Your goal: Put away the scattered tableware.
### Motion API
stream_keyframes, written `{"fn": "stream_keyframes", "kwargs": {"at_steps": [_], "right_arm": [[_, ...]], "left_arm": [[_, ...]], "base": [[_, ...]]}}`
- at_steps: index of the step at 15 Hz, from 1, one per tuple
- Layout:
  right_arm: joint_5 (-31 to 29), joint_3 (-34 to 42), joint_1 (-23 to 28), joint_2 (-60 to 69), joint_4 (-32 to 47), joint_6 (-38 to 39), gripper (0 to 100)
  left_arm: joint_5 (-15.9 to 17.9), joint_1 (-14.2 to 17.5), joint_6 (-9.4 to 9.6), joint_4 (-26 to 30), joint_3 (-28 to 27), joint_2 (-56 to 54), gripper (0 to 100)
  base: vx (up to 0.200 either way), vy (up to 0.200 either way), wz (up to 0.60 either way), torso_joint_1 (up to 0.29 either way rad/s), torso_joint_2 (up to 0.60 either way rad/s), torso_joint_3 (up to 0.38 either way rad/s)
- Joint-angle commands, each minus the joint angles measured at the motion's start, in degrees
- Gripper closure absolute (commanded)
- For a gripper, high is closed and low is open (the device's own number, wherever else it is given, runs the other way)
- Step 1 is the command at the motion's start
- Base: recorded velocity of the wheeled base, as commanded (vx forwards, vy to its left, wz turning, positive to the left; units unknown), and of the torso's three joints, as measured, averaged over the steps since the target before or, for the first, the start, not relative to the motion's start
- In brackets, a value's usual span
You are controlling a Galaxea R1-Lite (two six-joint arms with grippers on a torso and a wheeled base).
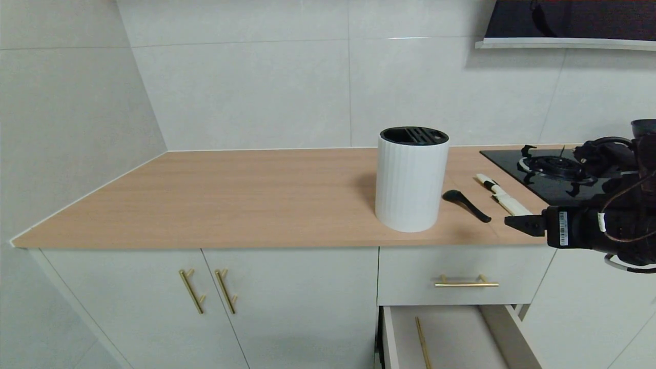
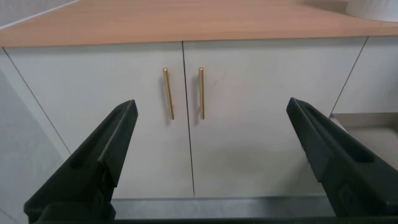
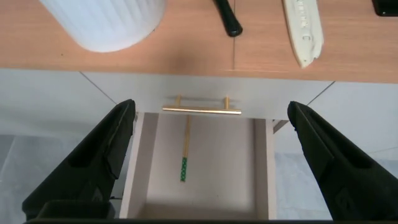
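Observation:
A white ribbed holder (image 1: 411, 179) (image 3: 106, 22) with a black slotted top stands upright on the wooden counter (image 1: 246, 195). To its right lie a black spoon (image 1: 465, 204) (image 3: 227, 17) and a cream-handled knife (image 1: 502, 195) (image 3: 303, 31). Below them a drawer (image 1: 494, 328) (image 3: 261, 168) stands pulled out with one chopstick (image 1: 423, 343) (image 3: 185, 152) inside. My right gripper (image 1: 523, 224) (image 3: 211, 112) hangs open in front of the counter edge, above the open drawer, holding nothing. My left gripper (image 2: 211, 109) is open and low, facing the cabinet doors.
A black gas hob (image 1: 558, 169) sits at the counter's right end. The closed top drawer has a gold handle (image 1: 466, 283) (image 3: 201, 110). Two cabinet doors with gold handles (image 1: 207, 291) (image 2: 185, 93) are on the left. Tiled walls bound the counter behind and on the left.

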State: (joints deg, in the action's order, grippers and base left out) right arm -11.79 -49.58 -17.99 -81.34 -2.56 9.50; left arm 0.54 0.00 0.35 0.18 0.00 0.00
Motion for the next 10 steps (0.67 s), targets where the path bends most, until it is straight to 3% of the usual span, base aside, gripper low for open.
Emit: {"fn": "stream_keyframes", "kwargs": {"at_steps": [1, 5, 10], "right_arm": [[-0.1, -0.3, 0.0, -3.9, -2.9, -0.2, 0], [4.4, -5.7, 5.2, -15.9, -14.4, -6.2, 0], [14.7, -15.3, 11.0, -23.4, -15.6, -10.6, 0]], "left_arm": [[0.1, 0.0, 0.00, 0.0, 0.0, 0.0, 0], [0.0, 0.0, 0.00, 0.0, 0.0, 0.0, 0], [0.0, 0.0, 0.00, 0.0, 0.0, 0.0, 0]], "base": [[0.000, 0.000, 0.00, 0.000, 0.00, 0.000], [0.000, 0.000, 0.00, 0.000, 0.00, 0.000], [0.000, 0.000, 0.00, 0.000, 0.00, 0.000]]}}
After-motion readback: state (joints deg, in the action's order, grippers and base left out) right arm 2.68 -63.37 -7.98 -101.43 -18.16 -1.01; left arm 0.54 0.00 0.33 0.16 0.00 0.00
